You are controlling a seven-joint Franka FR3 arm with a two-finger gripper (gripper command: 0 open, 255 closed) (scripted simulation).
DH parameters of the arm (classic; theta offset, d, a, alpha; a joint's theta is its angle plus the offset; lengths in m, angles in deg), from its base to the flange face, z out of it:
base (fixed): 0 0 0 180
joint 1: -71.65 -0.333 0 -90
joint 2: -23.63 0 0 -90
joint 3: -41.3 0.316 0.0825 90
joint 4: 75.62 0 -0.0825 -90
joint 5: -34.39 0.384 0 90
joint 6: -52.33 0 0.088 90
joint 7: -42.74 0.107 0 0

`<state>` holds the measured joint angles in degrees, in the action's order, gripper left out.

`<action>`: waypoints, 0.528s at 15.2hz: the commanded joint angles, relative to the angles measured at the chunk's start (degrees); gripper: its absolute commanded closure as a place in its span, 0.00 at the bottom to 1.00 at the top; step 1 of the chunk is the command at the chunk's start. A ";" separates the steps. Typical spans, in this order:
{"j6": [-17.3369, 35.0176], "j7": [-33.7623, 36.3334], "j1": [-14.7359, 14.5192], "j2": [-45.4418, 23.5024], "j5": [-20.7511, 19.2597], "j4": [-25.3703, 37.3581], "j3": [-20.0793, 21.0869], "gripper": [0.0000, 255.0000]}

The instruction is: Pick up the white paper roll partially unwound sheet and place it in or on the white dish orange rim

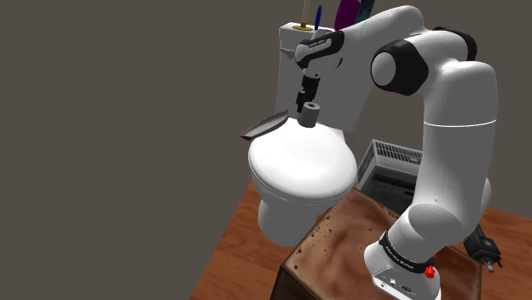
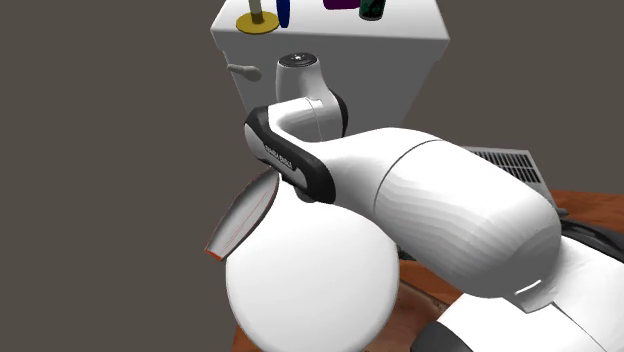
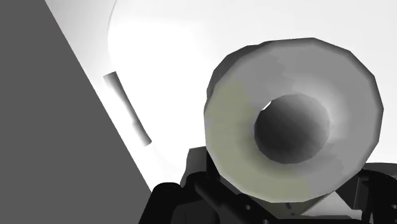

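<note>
My gripper [image 1: 307, 101] was clamped on the roll [image 1: 310, 112], holding it just above the toilet lid [image 1: 303, 166] and near the tilted dish [image 1: 266, 125], lifted clear, I judged, for carrying across to it.

Smooth glossy toilet lid [image 1: 303, 162], wood-grain floor [image 1: 243, 251], rough speckled stand top [image 1: 341, 234], matt grey paper roll [image 3: 238, 127]

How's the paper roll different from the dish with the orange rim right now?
The paper roll is a small hollow cylinder; the dish is broad, shallow and orange-edged. The paper roll hangs clasped in the gripper above the toilet lid; the dish slants beside that lid, free of the gripper. Both look greyish-white.
</note>
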<state>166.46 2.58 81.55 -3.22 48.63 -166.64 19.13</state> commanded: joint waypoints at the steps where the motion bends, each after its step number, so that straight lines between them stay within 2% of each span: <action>1: -1.43 0.27 0.02 0.24 -0.21 1.25 -0.09 1.00; 8: -6.08 1.01 0.05 1.65 -1.00 4.64 -0.47 1.00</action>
<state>161.01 3.42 81.65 -1.79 47.74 -162.47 18.69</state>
